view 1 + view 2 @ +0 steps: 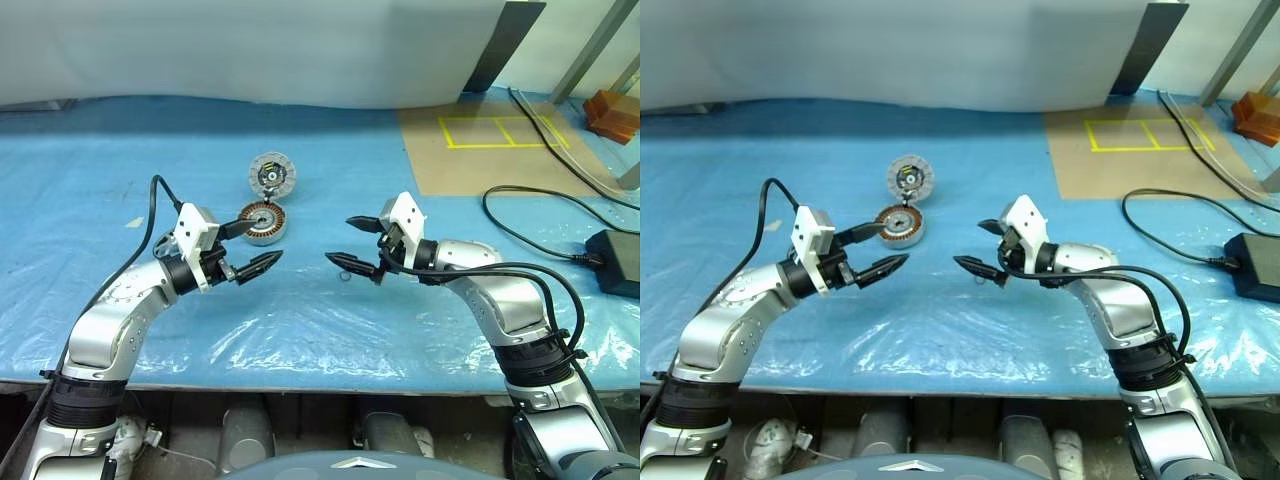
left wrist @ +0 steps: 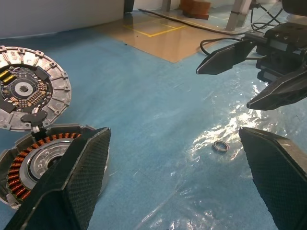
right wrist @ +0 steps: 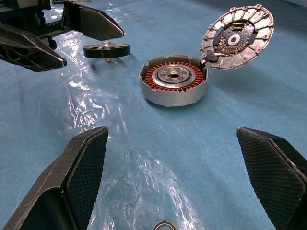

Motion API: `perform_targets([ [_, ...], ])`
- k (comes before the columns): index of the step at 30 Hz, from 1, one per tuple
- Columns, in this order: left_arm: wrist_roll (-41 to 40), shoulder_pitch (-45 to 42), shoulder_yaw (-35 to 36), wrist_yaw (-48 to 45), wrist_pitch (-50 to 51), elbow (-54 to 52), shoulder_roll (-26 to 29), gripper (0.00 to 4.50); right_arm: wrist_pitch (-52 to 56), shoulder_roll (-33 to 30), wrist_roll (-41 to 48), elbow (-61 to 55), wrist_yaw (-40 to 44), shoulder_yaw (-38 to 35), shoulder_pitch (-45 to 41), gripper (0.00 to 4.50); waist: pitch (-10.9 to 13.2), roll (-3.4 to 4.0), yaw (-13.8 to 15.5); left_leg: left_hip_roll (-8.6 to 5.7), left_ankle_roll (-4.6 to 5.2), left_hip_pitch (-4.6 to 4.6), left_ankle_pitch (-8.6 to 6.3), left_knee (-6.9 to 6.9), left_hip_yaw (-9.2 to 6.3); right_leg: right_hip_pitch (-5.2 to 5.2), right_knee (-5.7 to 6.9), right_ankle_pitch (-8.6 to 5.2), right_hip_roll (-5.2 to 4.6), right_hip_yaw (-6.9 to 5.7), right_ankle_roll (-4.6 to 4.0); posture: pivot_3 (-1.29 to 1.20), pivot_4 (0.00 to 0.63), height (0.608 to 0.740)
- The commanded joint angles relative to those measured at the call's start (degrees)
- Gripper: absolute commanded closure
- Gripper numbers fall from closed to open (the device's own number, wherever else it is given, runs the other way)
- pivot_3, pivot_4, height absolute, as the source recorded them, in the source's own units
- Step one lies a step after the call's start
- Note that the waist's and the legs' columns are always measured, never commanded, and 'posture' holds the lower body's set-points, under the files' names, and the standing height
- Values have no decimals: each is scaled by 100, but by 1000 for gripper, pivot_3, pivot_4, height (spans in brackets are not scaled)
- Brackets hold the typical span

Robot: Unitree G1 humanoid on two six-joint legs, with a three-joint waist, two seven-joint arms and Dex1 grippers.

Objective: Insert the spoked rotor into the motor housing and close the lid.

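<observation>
The motor housing (image 3: 172, 99), a shallow silver cup, stands on the blue sheet. The stator sits inside it, copper windings and silver hub facing up. The lid (image 3: 237, 36) stands tilted open at the housing's far rim, showing its ribbed face with a dark, yellow-marked centre. My left gripper (image 1: 262, 242) hovers open just in front of the housing (image 1: 262, 236), empty. To the right of it, my right gripper (image 1: 339, 240) is open and empty too, its tips facing the left one's.
A small metal ring (image 1: 345, 275) lies on the sheet under the right gripper. The spoked rotor, a small black disc with a pin (image 3: 106, 49), lies beyond the left gripper. Black cables and a power brick (image 1: 615, 262) are at the right. A brown board (image 1: 490, 150) lies far right.
</observation>
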Motion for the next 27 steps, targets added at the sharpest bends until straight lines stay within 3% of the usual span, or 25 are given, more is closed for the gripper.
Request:
perform_targets([
  [1,35,-77,31,-77,-109,-1,61,0,-124,-95,-84,-175,25,34,-21,22,0,0,0,0,0,0,0,0,0,0,0,0,0,0,0,0,150,740],
  [27,379,-89,9,-451,-384,427,389,0,7,-116,11,-18,225,-15,-198,22,0,0,3,0,0,0,0,1,0,0,0,-1,-1,0,-2,0,150,740],
])
